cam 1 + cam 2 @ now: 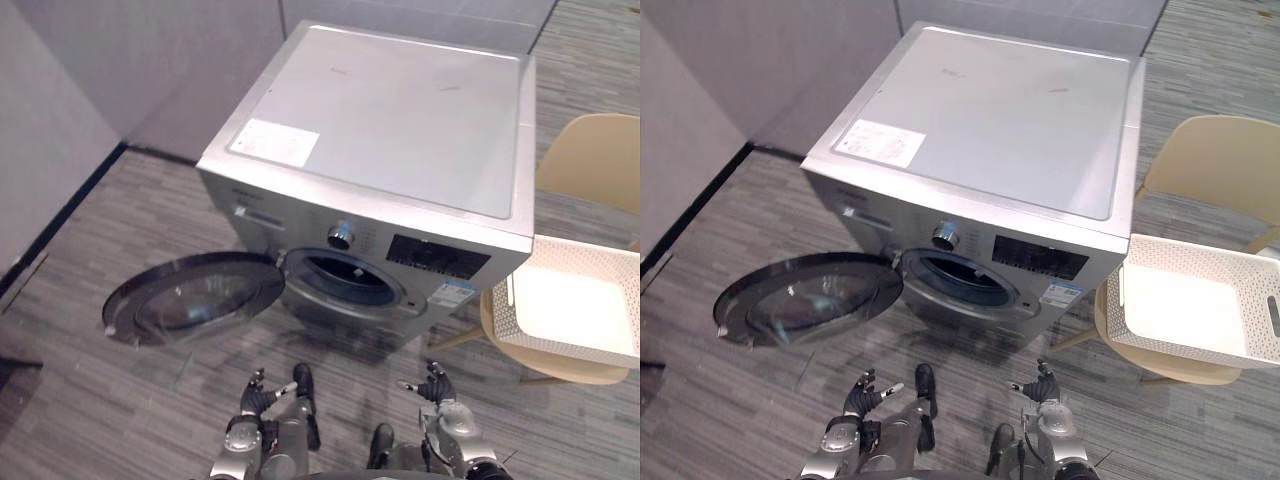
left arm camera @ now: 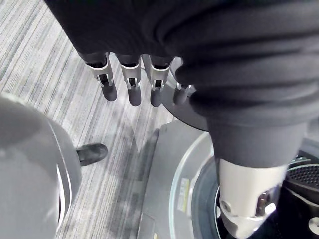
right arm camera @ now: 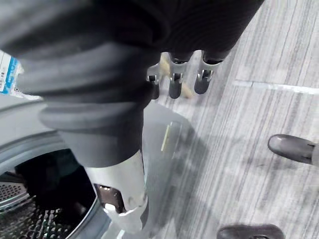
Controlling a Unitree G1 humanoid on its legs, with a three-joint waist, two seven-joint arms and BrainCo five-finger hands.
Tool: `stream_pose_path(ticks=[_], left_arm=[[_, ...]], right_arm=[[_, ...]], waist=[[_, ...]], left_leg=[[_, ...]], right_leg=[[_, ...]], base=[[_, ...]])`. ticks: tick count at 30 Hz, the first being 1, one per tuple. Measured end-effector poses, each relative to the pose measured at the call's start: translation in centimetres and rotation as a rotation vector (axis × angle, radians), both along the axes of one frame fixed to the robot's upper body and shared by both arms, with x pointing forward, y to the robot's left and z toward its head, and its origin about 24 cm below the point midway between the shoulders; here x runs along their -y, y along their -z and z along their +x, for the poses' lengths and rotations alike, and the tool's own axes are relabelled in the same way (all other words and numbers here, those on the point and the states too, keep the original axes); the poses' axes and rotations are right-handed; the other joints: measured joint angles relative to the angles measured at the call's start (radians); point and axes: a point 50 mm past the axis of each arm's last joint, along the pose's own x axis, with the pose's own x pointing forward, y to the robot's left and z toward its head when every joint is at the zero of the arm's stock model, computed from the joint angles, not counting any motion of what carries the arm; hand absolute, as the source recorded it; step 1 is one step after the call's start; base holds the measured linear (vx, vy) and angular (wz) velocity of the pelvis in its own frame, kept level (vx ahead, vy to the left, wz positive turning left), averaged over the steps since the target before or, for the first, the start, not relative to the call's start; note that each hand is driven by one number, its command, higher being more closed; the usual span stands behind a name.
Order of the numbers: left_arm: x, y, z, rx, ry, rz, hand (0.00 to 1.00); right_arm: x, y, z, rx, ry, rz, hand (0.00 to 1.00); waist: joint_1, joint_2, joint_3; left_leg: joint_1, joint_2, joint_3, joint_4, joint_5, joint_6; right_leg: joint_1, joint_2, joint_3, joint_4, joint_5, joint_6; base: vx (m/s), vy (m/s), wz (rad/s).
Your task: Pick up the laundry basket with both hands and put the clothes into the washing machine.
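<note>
Silver-grey metal marks your washing machine (image 1: 400,120) in the left eye view, its round door (image 1: 195,297) swung open toward your left. The white perforated laundry basket (image 1: 590,262) sits on a beige chair (image 1: 600,160) just right of the machine, well apart from both hands. You cannot tell what lies in it. Your left hand (image 1: 258,397) and right hand (image 1: 435,388) hang low before the machine. In the right eye view the drum (image 1: 962,280) stands open. In the left wrist view your fingers (image 2: 130,87) are straight and released, holding nothing. In the right wrist view your fingers (image 3: 175,84) are likewise loose and empty.
</note>
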Motion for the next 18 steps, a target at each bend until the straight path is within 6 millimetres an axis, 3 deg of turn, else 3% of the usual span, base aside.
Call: stream_pose_path(ticks=[1, 2, 4, 5, 6, 7, 11, 14, 18], left_arm=[[0.1, 0.1, -0.3, -0.007, 0.004, -0.001, 0.0], [0.3, 0.3, -0.6, -0.018, 0.008, -0.003, 0.0], [0.4, 0.5, -0.8, -0.032, 0.016, -0.002, 0.0], [0.4, 0.5, -0.7, -0.032, 0.018, -0.001, 0.0], [-0.2, 0.3, -0.3, -0.024, 0.027, 0.02, 0.0], [-0.7, 0.2, -0.1, -0.019, 0.029, 0.035, 0.0], [-0.9, 0.3, -0.6, -0.03, 0.029, 0.045, 0.0], [-1.2, 0.0, -0.4, -0.014, 0.044, 0.075, 0.0], [-1.8, -3.8, 3.2, 0.203, 0.146, 0.214, 0.0]], right_arm=[[0.4, 0.1, -0.4, -0.008, 0.008, -0.009, 0.0], [0.8, 0.3, -0.8, -0.018, 0.01, -0.019, 0.0], [1.2, 0.4, -1.1, -0.029, 0.016, -0.027, 0.0], [1.0, 0.4, -1.1, -0.031, 0.016, -0.02, 0.0], [0.1, 0.6, -1.3, -0.034, 0.014, 0.007, 0.0], [-0.3, 0.8, -1.7, -0.045, 0.018, 0.019, 0.0], [-0.3, 0.8, -1.7, -0.046, 0.017, 0.02, 0.0], [-0.4, 0.9, -1.8, -0.05, 0.016, 0.022, 0.0], [-0.6, 1.2, -2.1, -0.071, 0.016, 0.028, 0.0]], waist=[[-0.001, 0.004, -0.004], [0.0, 0.013, -0.008], [-0.001, 0.051, -0.019], [-0.003, 0.047, -0.021], [-0.006, 0.016, -0.028], [-0.01, 0.005, -0.036], [-0.02, 0.003, -0.049], [-0.026, 0.0, -0.068], [-0.026, -0.014, -0.077]], left_leg=[[0.022, 0.03, -0.003, 0.122, -0.06, -0.006], [0.075, 0.061, -0.019, 0.151, -0.123, -0.037], [0.16, 0.046, -0.055, 0.004, -0.176, -0.069], [0.18, 0.034, -0.057, -0.051, -0.178, -0.065], [0.2, -0.005, -0.056, -0.127, -0.138, -0.05], [0.209, -0.036, -0.069, -0.165, -0.113, -0.035], [0.261, -0.093, -0.082, -0.239, -0.079, -0.004], [0.278, -0.119, -0.093, -0.319, -0.043, -0.001], [0.293, -0.127, -0.106, -0.377, -0.016, -0.002]], right_leg=[[-0.004, -0.011, 0.001, -0.004, 0.018, 0.014], [-0.011, -0.01, 0.006, -0.011, 0.033, 0.028], [-0.006, 0.0, 0.006, -0.045, 0.068, 0.054], [0.001, 0.001, 0.002, -0.069, 0.086, 0.062], [0.008, -0.015, -0.007, -0.11, 0.119, 0.069], [0.022, -0.033, -0.024, -0.137, 0.138, 0.08], [0.062, -0.074, -0.043, -0.166, 0.16, 0.1], [0.058, -0.087, -0.047, -0.182, 0.17, 0.108], [0.058, -0.084, -0.052, -0.198, 0.171, 0.107]], base=[[-0.12, 0.142, 0.16], [-0.11, 0.176, 0.05], [-0.08, 0.234, 0.01], [-0.1, 0.225, 0.16], [-0.07, 0.131, 0.38], [-0.08, 0.166, 0.45], [-0.05, 0.126, 0.23], [-0.05, 0.062, 0.15], [0.01, 0.003, 0.08]])
